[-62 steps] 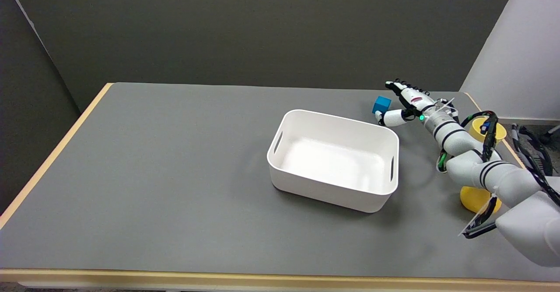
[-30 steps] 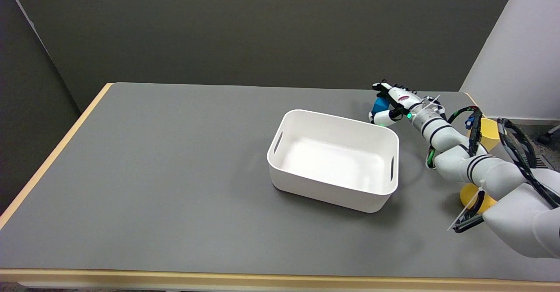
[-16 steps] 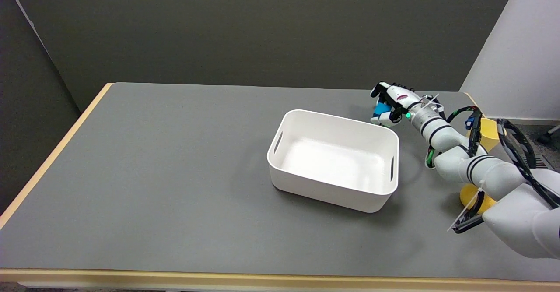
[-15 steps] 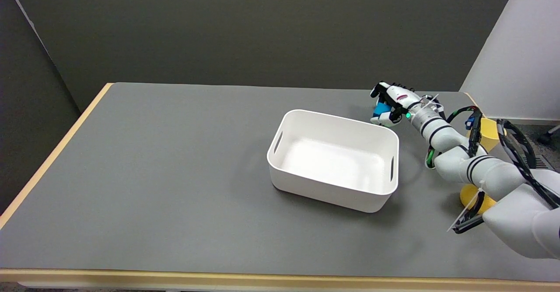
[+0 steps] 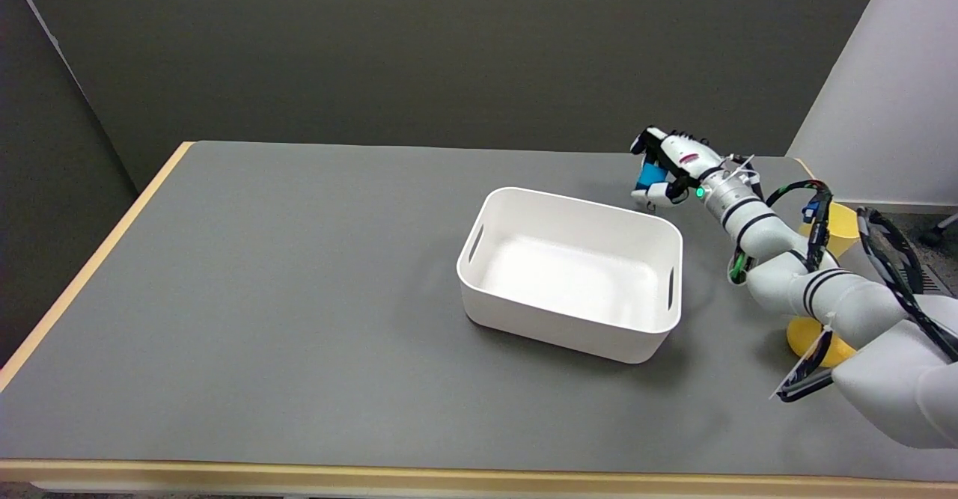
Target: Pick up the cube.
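Approx. 2 s ago the right hand [image 5: 668, 171] was spread beside the blue cube [image 5: 650, 176], w/ the cube standing free on the table [image 5: 299, 297]. Since then the fingers have been closed around the cube, and in the last half second the hand has been raised a little and moved slightly to the far side. The cube is now seen higher in the picture than before, so it is judged to be lifted off the table, though the gap below it cannot be seen clearly.

For the task this means the grasp is made and the lift is probably begun; the pick-up is nearly done, provided the hold is kept.

The cube is now enclosed in the hand: black fingers are wrapped over its far and upper side, and the white thumb is pressed from below on the near side. Only a part of its blue face is shown between them. Hand and cube are placed just beyond the far right corner of the white bin [image 5: 572, 331], near the table's far edge.
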Controlling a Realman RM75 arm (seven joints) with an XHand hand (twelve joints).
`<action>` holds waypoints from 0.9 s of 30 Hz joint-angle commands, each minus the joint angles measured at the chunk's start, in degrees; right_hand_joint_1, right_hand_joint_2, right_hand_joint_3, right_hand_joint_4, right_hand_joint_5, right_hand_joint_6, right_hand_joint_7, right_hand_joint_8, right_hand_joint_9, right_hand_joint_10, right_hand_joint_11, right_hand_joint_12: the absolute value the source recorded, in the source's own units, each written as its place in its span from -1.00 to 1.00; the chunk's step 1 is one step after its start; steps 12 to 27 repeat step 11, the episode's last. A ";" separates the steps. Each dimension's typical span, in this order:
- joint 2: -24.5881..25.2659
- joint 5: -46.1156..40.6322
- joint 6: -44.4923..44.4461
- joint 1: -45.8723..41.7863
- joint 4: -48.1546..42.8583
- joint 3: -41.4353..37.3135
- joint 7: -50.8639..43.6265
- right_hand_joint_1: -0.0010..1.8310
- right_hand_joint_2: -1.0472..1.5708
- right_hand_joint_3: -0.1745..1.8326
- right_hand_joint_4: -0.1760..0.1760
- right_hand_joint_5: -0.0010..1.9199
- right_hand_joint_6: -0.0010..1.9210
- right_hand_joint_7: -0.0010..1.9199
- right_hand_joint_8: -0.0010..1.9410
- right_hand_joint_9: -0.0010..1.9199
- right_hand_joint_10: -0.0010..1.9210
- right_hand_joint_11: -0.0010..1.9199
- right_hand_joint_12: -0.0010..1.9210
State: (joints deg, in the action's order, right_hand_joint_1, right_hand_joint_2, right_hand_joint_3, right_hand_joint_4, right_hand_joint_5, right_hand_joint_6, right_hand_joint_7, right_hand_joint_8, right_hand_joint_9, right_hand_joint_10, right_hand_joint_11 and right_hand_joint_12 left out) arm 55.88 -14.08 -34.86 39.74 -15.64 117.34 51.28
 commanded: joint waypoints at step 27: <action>-7.90 -10.89 -21.94 -33.33 -48.95 -25.89 -3.93 0.59 0.61 -0.32 -0.50 -0.69 0.22 -0.40 0.66 -0.37 0.95 -0.79 1.00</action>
